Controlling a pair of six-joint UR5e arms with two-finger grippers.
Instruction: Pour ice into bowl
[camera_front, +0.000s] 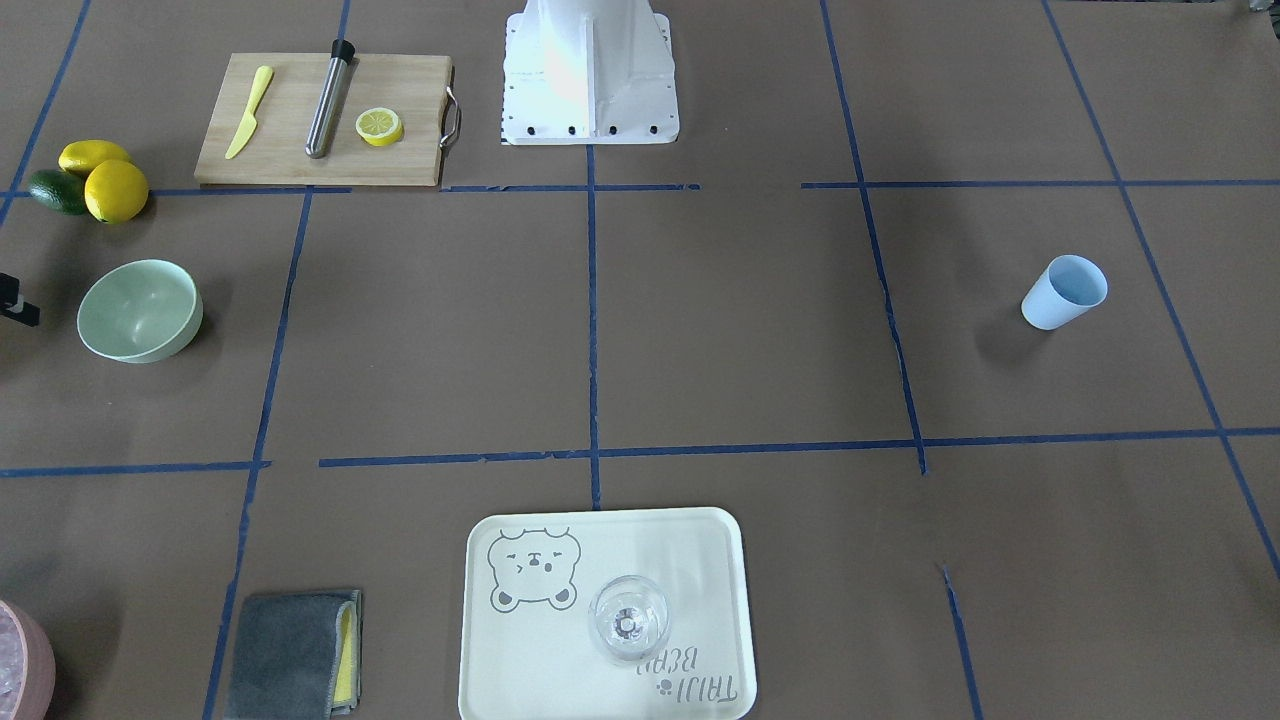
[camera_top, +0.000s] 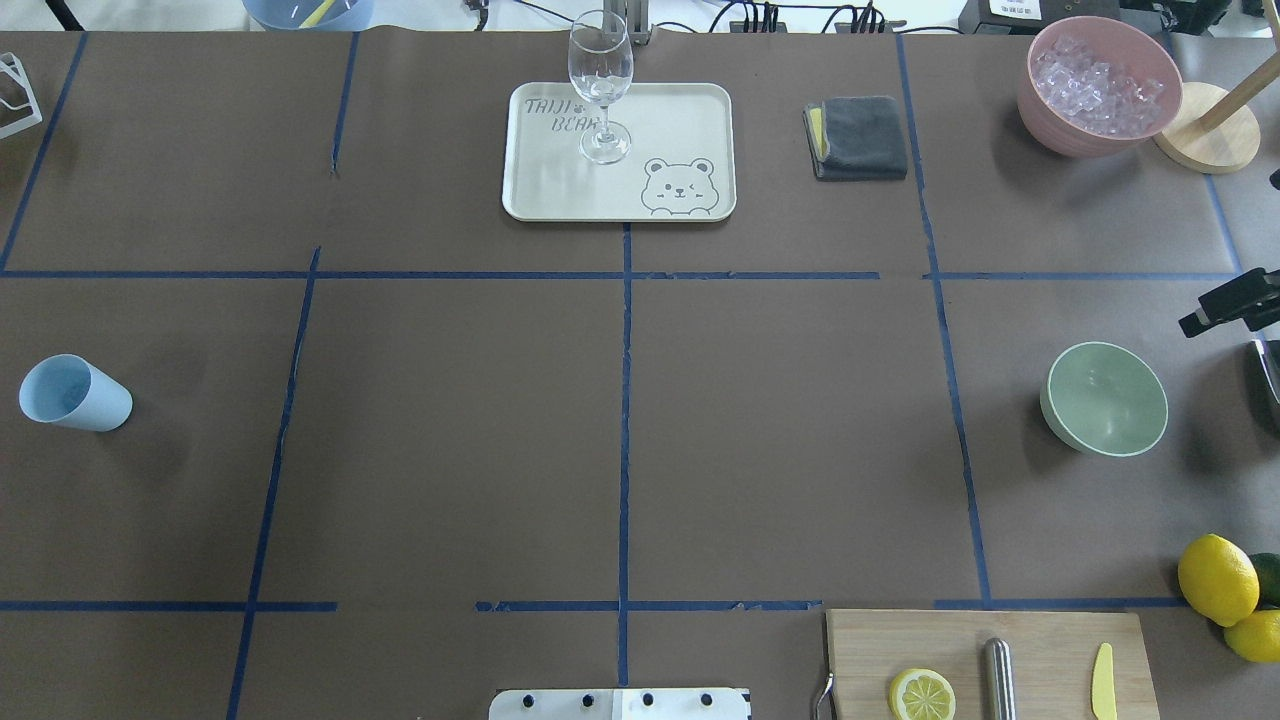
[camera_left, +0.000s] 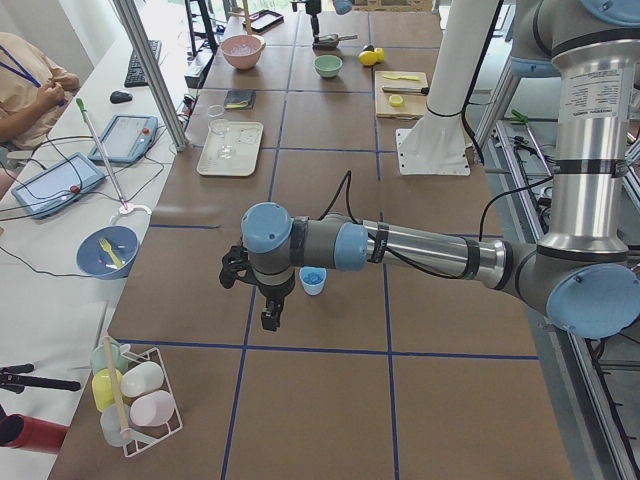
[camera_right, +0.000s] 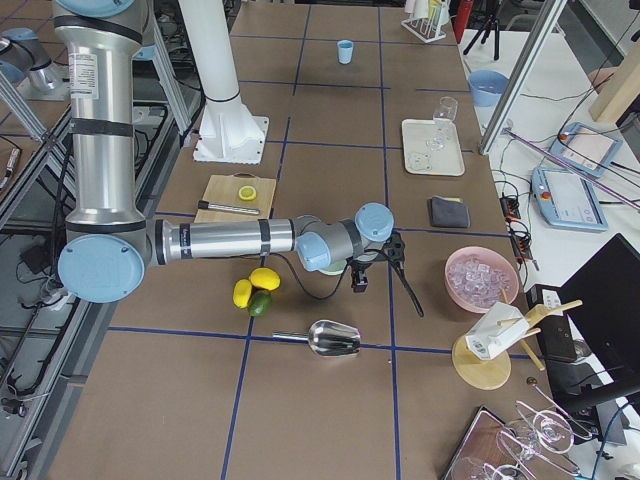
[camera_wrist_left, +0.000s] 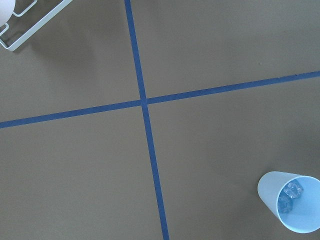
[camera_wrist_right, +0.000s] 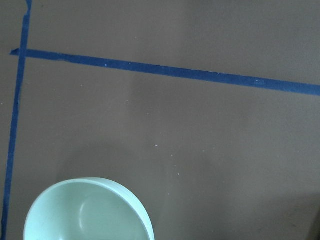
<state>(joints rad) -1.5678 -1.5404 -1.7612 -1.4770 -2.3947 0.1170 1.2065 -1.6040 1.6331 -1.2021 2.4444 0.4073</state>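
The ice (camera_wrist_left: 291, 194) is a few small clear cubes at the bottom of a pale blue cup (camera_wrist_left: 291, 202), which stands upright on the table (camera_top: 75, 392) on my left side. The mint-green bowl (camera_top: 1105, 398) sits on my right side and looks empty (camera_wrist_right: 90, 212). My left gripper (camera_left: 270, 315) hangs above the table beside the cup (camera_left: 313, 281), apart from it. My right gripper (camera_right: 356, 282) hovers just beside the bowl (camera_front: 140, 310). Both grippers are open.
A pink bowl (camera_top: 1050, 125) of clear cubes stands far right. A wine glass (camera_top: 601, 85) stands on a cream tray (camera_top: 560, 185), with a grey cloth (camera_top: 858, 137) beside it. Near me lie a cutting board (camera_top: 1040, 640), lemons (camera_top: 1217, 578) and a metal scoop (camera_right: 335, 338).
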